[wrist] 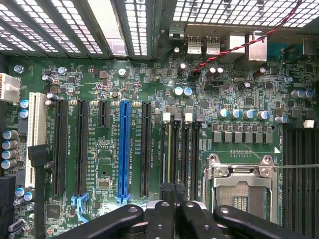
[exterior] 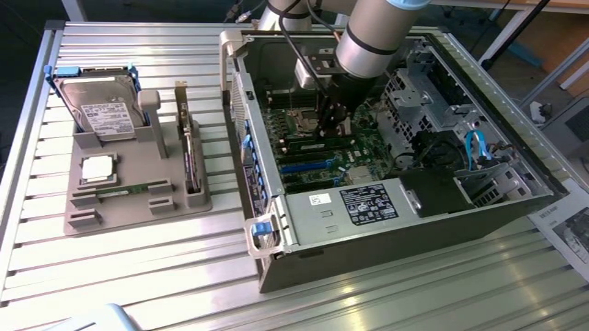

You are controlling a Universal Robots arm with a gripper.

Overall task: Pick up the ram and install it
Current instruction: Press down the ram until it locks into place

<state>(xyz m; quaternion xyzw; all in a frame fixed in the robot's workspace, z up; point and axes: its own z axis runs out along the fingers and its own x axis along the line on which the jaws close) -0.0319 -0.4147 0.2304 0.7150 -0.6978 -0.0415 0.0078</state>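
My arm (exterior: 373,34) is a thick cylindrical tube with a matte light-grey finish, ringed near its lower end by a narrow black band. A black cable (exterior: 296,43) runs alongside the tube toward the wrist. Below the tube sits a pale grey block-shaped wrist unit, followed by a darker mechanism. My gripper (wrist: 174,191) is black throughout. In the wrist view it presents four glossy black links with rounded ends, each carrying a recessed round pivot fastener, and two slim black fingers (wrist: 167,190) at the centre.
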